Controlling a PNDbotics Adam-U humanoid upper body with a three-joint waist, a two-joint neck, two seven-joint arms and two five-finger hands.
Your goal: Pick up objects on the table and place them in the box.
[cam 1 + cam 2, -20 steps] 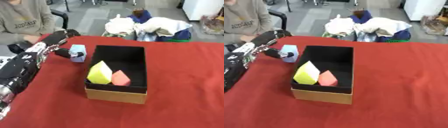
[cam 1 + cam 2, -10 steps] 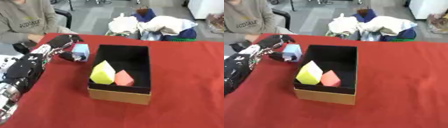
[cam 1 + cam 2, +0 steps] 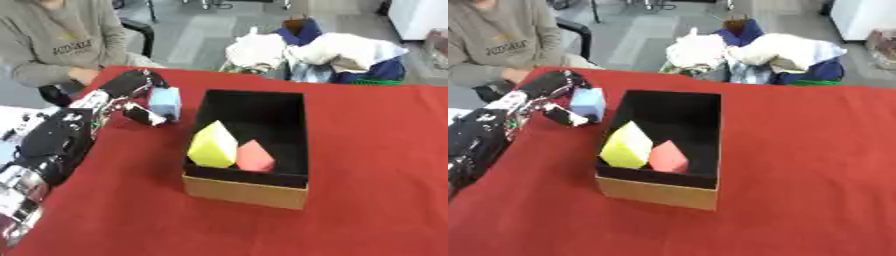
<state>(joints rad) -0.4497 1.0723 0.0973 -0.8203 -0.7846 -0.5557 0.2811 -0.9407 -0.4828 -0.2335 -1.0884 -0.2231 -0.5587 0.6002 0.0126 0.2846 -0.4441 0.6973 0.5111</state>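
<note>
- While it reaches in along the left side of the table, the left hand (image 3: 131, 95) has its fingers curled over the top of a light blue block (image 3: 164, 102) and its thumb below, pinching it just outside the left wall of the box (image 3: 248, 191).
- Whether the block is lifted off the red table (image 3: 376, 165) or resting on it cannot be told; it sits near the table's far left corner, just beside the box's far left corner.
- Pale blue and roughly boxy, the block stands about as tall as it is wide, with a lighter front face.
- Open-topped, the box has a black inside and a tan cardboard front wall, and stands near the middle of the table with its long side running from the near edge toward the far edge.
- Inside it, against the near left part, a yellow pointed block (image 3: 213, 146) leans upright, and a pink pointed block (image 3: 255, 156) lies just to its right, touching it.
- Behind the table's far edge lies a heap of white and blue cloth (image 3: 319, 55).
</note>
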